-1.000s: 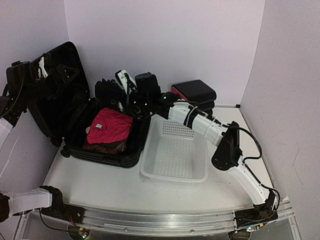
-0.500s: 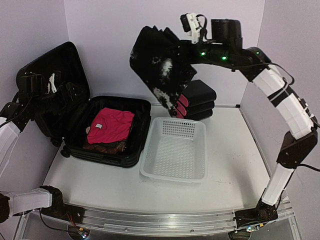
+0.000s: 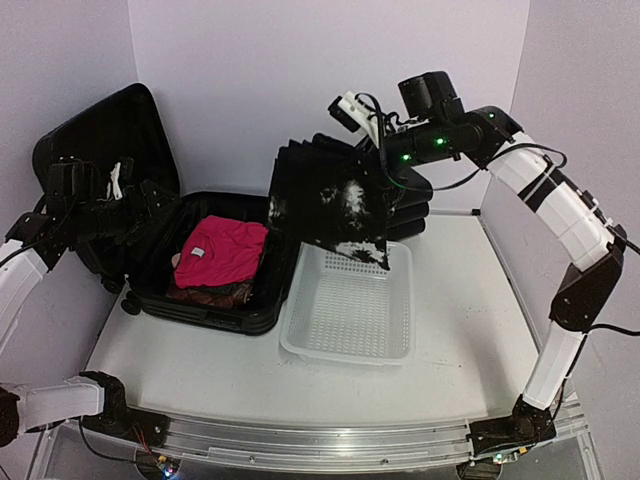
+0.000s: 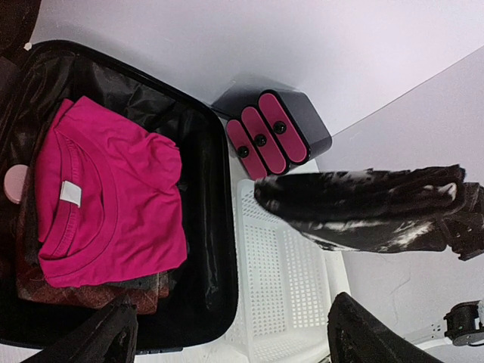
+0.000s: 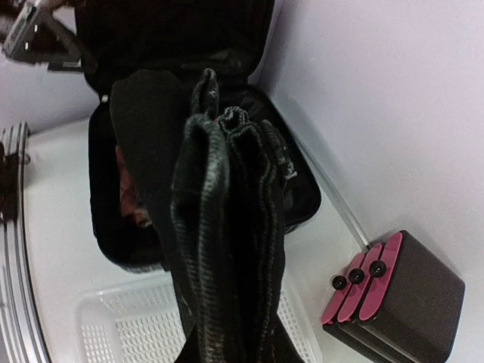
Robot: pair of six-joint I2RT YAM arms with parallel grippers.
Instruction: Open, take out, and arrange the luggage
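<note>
The luggage (image 3: 108,135) lies open at the left, lid propped up, with a folded pink shirt (image 3: 222,250) on top of darker clothes in its base. High over the far end of the white mesh basket (image 3: 345,335), my right gripper (image 3: 385,162) is shut on a folded black garment with white patches (image 3: 330,210), which hangs down from it. The right wrist view shows that garment (image 5: 227,227) covering the fingers. My left gripper (image 3: 140,205) stands open by the lid, holding nothing; its view looks down on the shirt (image 4: 106,197) and the basket (image 4: 283,280).
A stack of black boxes with pink drawer fronts (image 3: 410,190) stands against the back wall behind the basket, also seen as boxes (image 5: 393,295) in the right wrist view. The walls close in at the back, left and right. The basket touches the luggage's right side.
The right arm pulled the black garment out of the luggage, raised it high, and brought it to the right, over the basket. The left arm shifted slightly by the lid.
</note>
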